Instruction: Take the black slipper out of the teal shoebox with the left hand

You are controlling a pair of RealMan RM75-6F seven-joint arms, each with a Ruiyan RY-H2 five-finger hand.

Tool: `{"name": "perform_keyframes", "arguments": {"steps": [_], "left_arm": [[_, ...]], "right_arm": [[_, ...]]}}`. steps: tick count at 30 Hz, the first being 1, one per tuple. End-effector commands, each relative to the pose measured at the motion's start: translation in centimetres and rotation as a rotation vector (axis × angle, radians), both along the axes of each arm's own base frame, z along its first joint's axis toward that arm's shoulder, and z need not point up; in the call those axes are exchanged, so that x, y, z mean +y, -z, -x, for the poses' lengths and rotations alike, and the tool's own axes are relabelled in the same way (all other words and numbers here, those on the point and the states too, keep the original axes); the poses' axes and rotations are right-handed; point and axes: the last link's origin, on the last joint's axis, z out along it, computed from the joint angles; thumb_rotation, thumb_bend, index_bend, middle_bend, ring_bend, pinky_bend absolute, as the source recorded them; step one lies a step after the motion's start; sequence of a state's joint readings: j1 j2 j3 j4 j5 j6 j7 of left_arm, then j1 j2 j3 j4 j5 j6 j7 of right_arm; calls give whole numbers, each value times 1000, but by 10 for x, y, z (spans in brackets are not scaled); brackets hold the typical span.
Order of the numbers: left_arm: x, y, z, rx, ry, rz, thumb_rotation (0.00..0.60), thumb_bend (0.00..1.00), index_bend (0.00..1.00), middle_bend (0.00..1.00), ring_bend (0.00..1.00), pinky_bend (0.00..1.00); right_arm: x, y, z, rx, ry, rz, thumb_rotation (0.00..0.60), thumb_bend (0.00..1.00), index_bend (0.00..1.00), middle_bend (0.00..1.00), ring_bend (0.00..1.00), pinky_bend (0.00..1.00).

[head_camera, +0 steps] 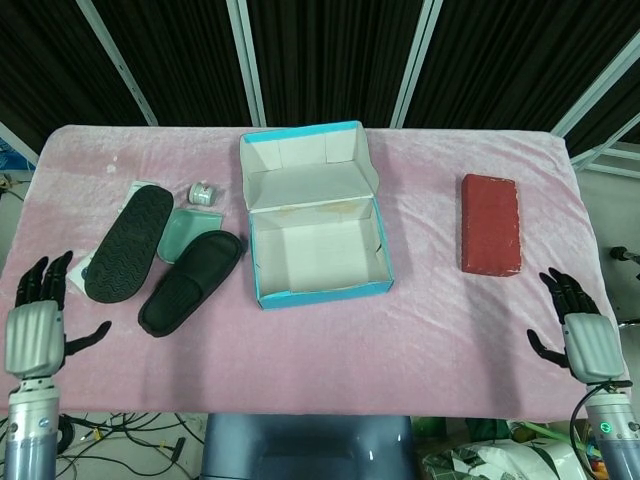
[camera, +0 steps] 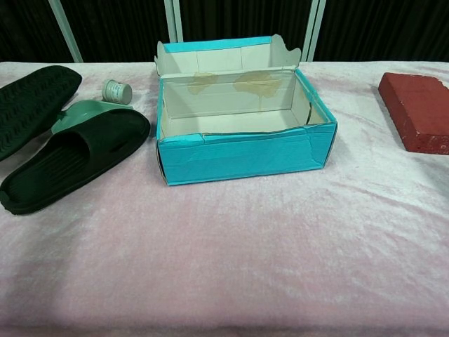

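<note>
Two black slippers lie on the pink cloth left of the teal shoebox (head_camera: 318, 292) (camera: 242, 159). One slipper (head_camera: 190, 282) (camera: 74, 159) sits upright, its toe near the box. The other slipper (head_camera: 128, 241) (camera: 29, 107) lies sole up further left. The open box holds nothing, and its lid is folded back. My left hand (head_camera: 35, 325) hangs at the table's front left edge with fingers spread and nothing in it. My right hand (head_camera: 585, 340) is at the front right edge, fingers apart and holding nothing. Neither hand shows in the chest view.
A pale green dish (head_camera: 183, 230) (camera: 83, 114) lies partly under the two slippers. A small white jar (head_camera: 204, 193) (camera: 116, 90) stands behind it. A red brick (head_camera: 490, 223) (camera: 418, 109) lies at the right. A card (head_camera: 84, 268) peeks out beside the upturned slipper.
</note>
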State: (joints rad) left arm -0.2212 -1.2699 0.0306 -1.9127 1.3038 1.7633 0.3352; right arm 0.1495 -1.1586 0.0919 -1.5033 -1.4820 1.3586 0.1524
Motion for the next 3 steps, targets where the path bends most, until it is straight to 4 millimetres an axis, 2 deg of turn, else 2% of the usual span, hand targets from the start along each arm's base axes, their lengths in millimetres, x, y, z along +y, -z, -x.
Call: {"name": "perform_keyframes", "arguments": {"steps": [1, 2, 3], "left_arm": [[-37, -11, 17, -12, -65, 19, 600, 0, 8, 111, 0, 72], [-52, -14, 25, -21, -102, 13, 600, 0, 8, 110, 0, 72], [-57, -15, 27, -23, -107, 11, 600, 0, 8, 110, 0, 72]], "right_arm": [[1, 1, -7, 50, -14, 15, 600, 264, 0, 33, 0, 159], [3, 2, -10, 72, -16, 24, 600, 264, 0, 33, 0, 158], [5, 3, -11, 78, -13, 29, 600, 264, 0, 33, 0, 158]]}}
